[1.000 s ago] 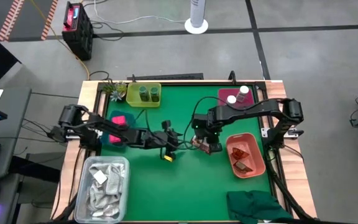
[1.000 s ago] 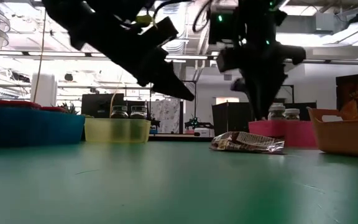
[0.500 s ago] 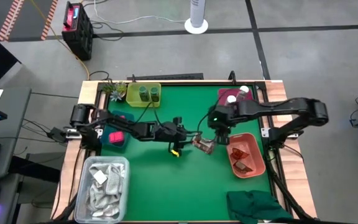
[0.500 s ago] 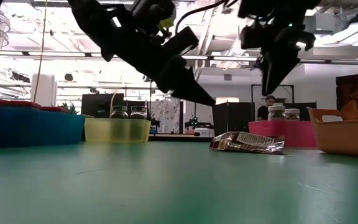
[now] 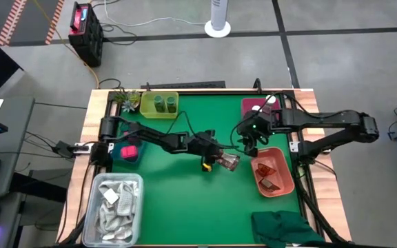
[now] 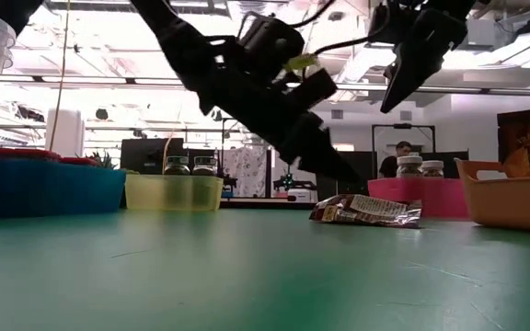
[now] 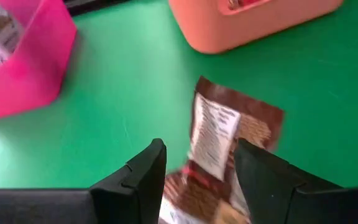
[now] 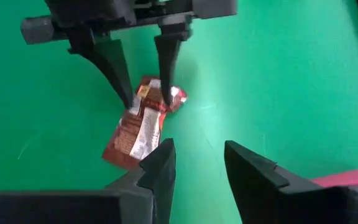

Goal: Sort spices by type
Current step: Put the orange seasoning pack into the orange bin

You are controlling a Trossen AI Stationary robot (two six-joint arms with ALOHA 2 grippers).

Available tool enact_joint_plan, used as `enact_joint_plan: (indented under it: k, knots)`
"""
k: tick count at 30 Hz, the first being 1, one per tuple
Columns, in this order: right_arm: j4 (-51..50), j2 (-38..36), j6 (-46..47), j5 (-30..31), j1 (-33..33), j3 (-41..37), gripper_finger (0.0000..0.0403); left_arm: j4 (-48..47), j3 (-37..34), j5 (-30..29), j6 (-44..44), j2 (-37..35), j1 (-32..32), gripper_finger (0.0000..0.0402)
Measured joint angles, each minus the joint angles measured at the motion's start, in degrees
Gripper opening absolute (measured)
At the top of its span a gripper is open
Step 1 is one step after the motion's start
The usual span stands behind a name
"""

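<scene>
A crinkled brown foil sachet (image 5: 229, 161) lies flat on the green mat between my left fingers (image 7: 143, 174), beside the orange bin.

Light falls evenly and brightly from above; ceiling strip lights glow white behind the arms in the low view and turn both arms into near-black silhouettes. The green worktop (image 5: 205, 193) is evenly lit from overhead, with only soft, faint shadows under the arms. A pale patch of glare lies on the green surface just beyond the right hand (image 8: 194, 163) in its wrist view. The foil of the brown sachet (image 8: 140, 123) glints there. In the left wrist view the sachet between the fingers of the left hand (image 7: 197, 168) is smeared with blur, and the pink bin (image 7: 17, 68) farther off is soft too.
</scene>
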Motion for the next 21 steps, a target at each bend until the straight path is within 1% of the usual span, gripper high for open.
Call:
enact_joint_plan:
  k: [4,7,10,12,15,17,19,20,21]
  knots:
    - [-0.19,-0.06,0.97,-0.02,0.71,-0.21,0.0165,-1.36,4.78,0.00,2.45,3.41,0.36,0.0180]
    - [-0.27,0.02,0.94,-0.09,1.66,-0.21,0.0165,-4.43,7.55,0.18,2.89,5.88,0.69,0.0180]
    - [-0.42,-0.01,1.29,-0.10,2.41,-0.24,0.0165,-6.70,9.29,2.97,3.87,7.52,1.09,0.0179]
    - [-0.65,-0.21,1.34,-0.09,2.70,-0.24,0.0165,-6.59,9.85,4.39,3.85,8.61,1.16,0.0169]
    - [-0.29,-0.34,1.40,0.32,3.03,-0.21,0.0164,-7.45,9.72,4.44,4.63,9.08,1.14,0.0132]
    - [-0.62,-0.34,1.36,0.75,3.05,-0.21,0.0162,-8.23,9.72,4.24,4.72,8.95,1.13,0.0090]
    - [-0.67,-0.34,1.10,0.93,3.05,-0.21,0.0159,-8.51,9.72,4.07,4.51,8.82,1.11,0.0041]
    - [-0.72,-0.34,1.07,1.01,3.04,-0.21,0.0158,-8.67,9.72,4.04,3.98,8.76,1.15,0.0024]
    - [-0.73,-0.34,0.94,1.05,3.01,-0.21,0.0156,-8.63,9.72,3.99,3.42,8.75,1.19,0.0017]
